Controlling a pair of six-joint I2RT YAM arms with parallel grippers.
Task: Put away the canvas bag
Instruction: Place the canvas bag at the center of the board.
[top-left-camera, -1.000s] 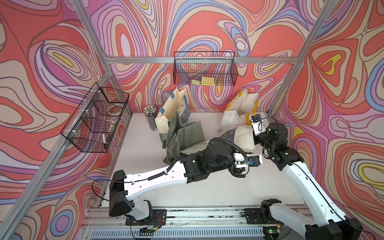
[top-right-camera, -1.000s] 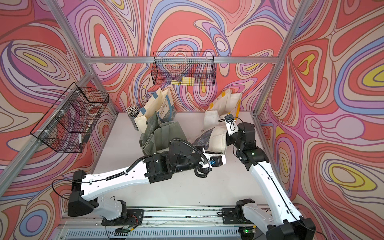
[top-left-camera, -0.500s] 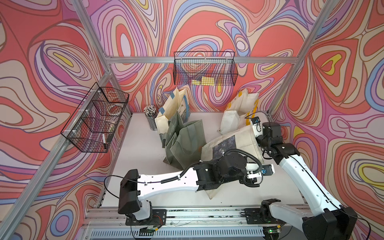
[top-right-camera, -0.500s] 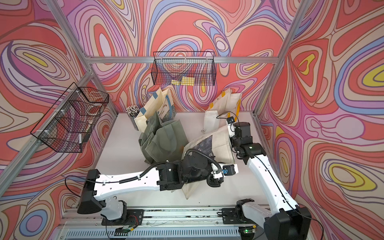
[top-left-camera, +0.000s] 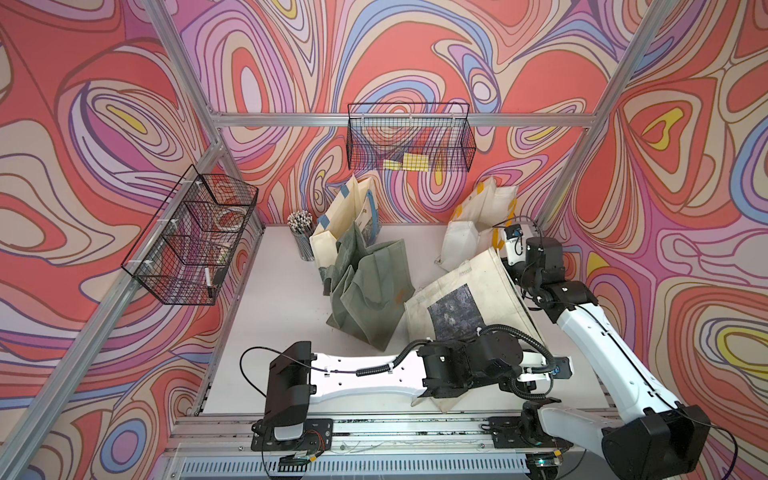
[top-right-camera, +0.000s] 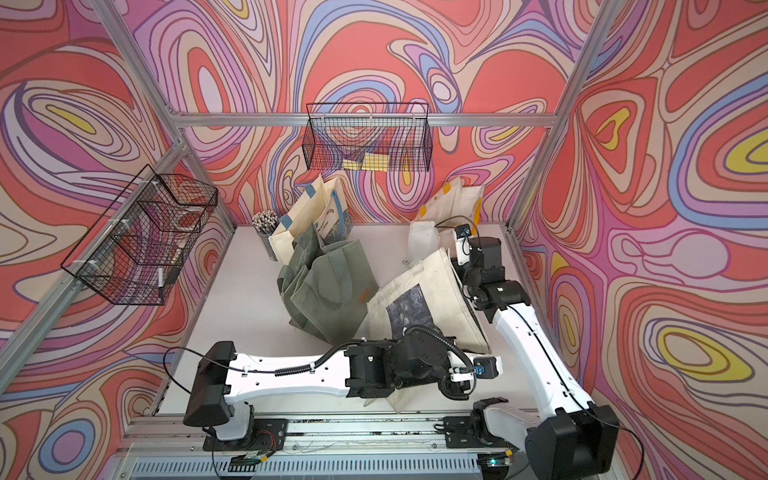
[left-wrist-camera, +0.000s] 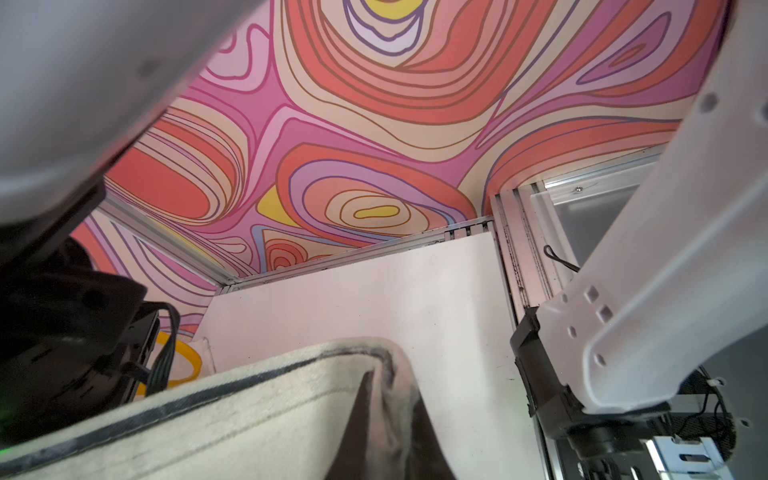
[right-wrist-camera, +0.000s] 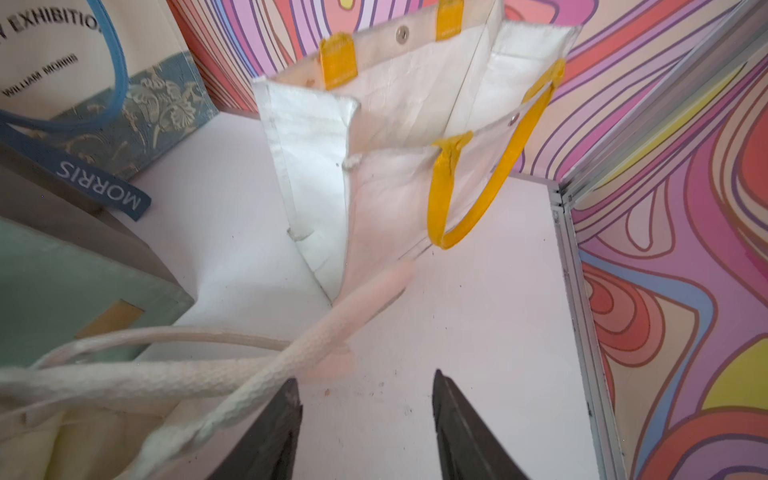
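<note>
Top views both, sweeping from frame left: a black wire basket (top-left-camera: 191, 237) on the left wall, well above the white table (top-left-camera: 274, 324). Next, toward upper centre, a cup of pencils (top-left-camera: 301, 232) at the back wall, right beside a cream bag with blue handles (top-left-camera: 332, 237). Just in front of that, a green bag (top-left-camera: 370, 299), standing and crumpled. Higher up, hung on the back wall, a second wire basket (top-left-camera: 409, 137) with yellow pieces inside.

Now centre-right: the canvas bag (top-left-camera: 469, 286), cream with a dark printed panel, held up at a tilt by the left gripper just beside the green bag, its lower end hidden under the left arm's black wrist.

Left wrist view: left gripper (left-wrist-camera: 374, 415) clamped on the canvas bag's hemmed edge, cloth bunched round the dark fingers.

Further right, upper part of the frame: a white bag with yellow handles (top-left-camera: 478, 224), upright in the back right corner.

Right wrist view to finish: right gripper (right-wrist-camera: 365, 378) with jaws apart, bare table between them, gripping nothing. Lower left of that frame, a cream strap (right-wrist-camera: 249, 395) lying just beside one finger.
</note>
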